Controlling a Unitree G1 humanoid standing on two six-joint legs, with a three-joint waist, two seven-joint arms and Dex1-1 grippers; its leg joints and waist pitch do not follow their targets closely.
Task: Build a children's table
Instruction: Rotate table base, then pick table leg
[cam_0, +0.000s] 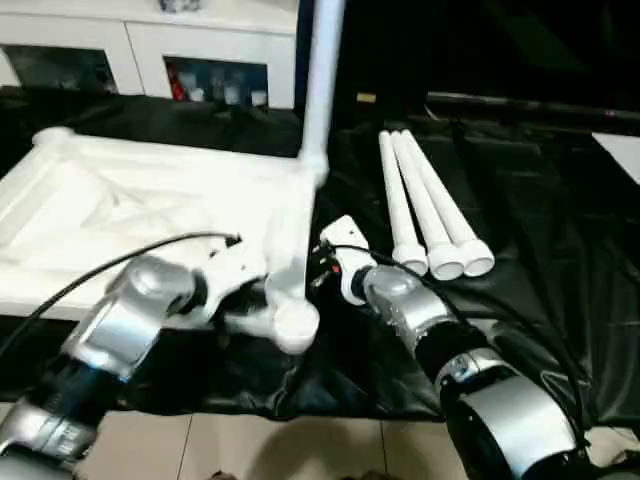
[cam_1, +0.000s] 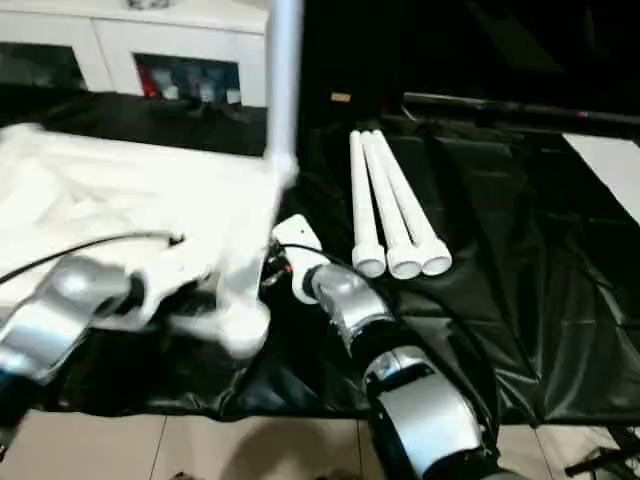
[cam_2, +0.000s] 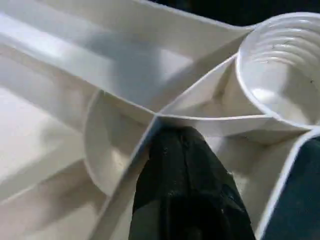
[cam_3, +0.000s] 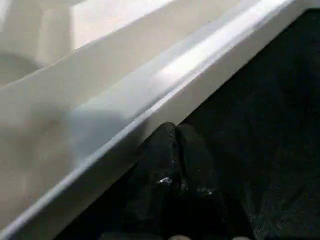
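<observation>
Silver forearms reach in from the near edge toward the white table top (cam_0: 150, 215), which lies upside down on the black cloth (cam_0: 540, 200) of the work table, its ribbed underside facing up. At the near right corner of the top is a round socket (cam_2: 282, 75), threaded inside and with no leg in it. The left gripper (cam_2: 187, 165) sits just beside this socket, over the ribs where several of them meet; its black fingers (cam_2: 185, 190) look pressed together and hold nothing, with the tip touching or almost touching a rib.

At the right side wall of the top, the right gripper (cam_3: 175, 137) is on the cloth, its tips against the lower edge of the wall. Its two fingers (cam_3: 195, 165) are closed against each other, with nothing between them.

One white leg (cam_0: 322, 75) stands upright in the far right corner socket of the top. Three more legs (cam_0: 430, 215) lie side by side on the cloth to the right of the top, well apart from both grippers, their flared ends pointing to the near side. A white cabinet (cam_0: 190, 50) stands behind the table, far left.
</observation>
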